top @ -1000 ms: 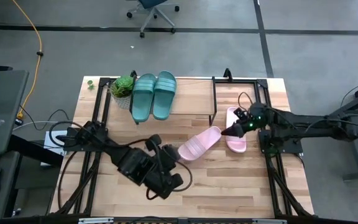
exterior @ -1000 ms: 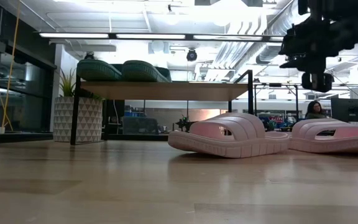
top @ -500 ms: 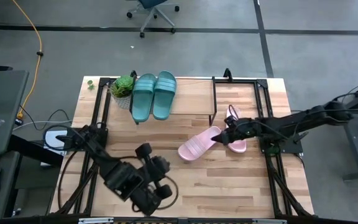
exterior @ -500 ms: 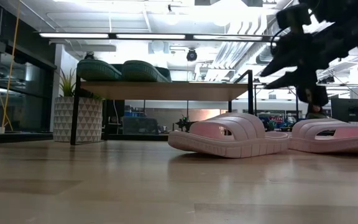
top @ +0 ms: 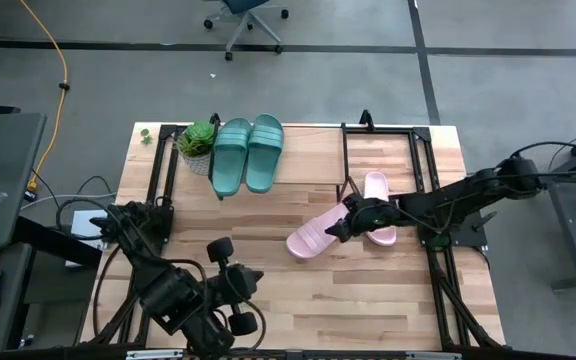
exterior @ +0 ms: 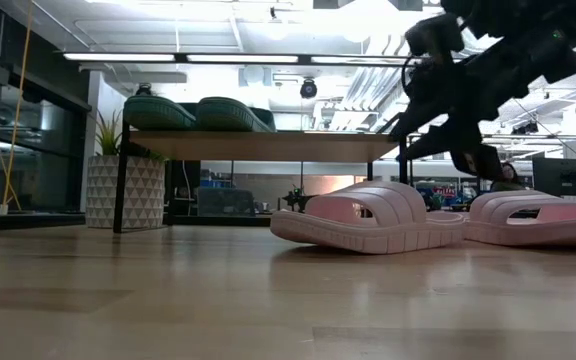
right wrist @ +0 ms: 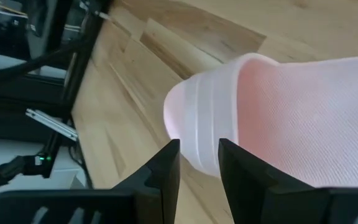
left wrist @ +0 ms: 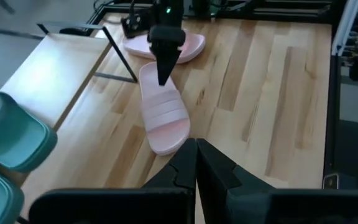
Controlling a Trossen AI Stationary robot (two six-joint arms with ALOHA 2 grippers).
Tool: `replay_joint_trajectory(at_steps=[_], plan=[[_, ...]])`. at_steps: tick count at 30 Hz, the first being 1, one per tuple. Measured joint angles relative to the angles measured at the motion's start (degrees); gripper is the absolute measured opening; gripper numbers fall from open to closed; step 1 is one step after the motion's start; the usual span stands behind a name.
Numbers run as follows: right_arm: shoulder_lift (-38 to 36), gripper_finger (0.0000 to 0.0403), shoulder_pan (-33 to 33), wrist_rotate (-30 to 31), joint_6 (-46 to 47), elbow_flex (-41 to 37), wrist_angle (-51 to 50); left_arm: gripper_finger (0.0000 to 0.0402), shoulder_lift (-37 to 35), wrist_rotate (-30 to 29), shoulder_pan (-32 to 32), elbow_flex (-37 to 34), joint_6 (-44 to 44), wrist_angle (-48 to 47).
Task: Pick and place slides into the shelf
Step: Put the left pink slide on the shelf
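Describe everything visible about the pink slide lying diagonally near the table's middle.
The pink slide is pale pink, with a wide ribbed strap, open toe and foam-like look. It lies flat, sole down, diagonally on the wooden table, in front of the shelf, not on it. The right tool hovers over its heel end, fingers slightly apart, not gripping it. The second pink slide lies beside it.

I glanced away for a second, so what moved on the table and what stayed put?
The right gripper swung from beside the far pink slide to the heel of the near pink slide, jaws open, nothing gripped. The left gripper pulled back toward the front edge. Both pink slides and the teal slides on the shelf stayed put.
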Motion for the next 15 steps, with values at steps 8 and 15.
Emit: replay_joint_trajectory(at_steps=[8, 15], plan=[[5.0, 0.0099, 1.7, 0.9, 1.2, 0.5, 0.9, 0.0000, -1.3, 1.8, -0.4, 0.0, 3.9, 0.0], [6.3, 0.0099, 2.1, 1.6, 2.7, 0.6, 1.5, 0.0001, -1.6, 2.2, -1.2, 0.0, 4.2, 0.0]])
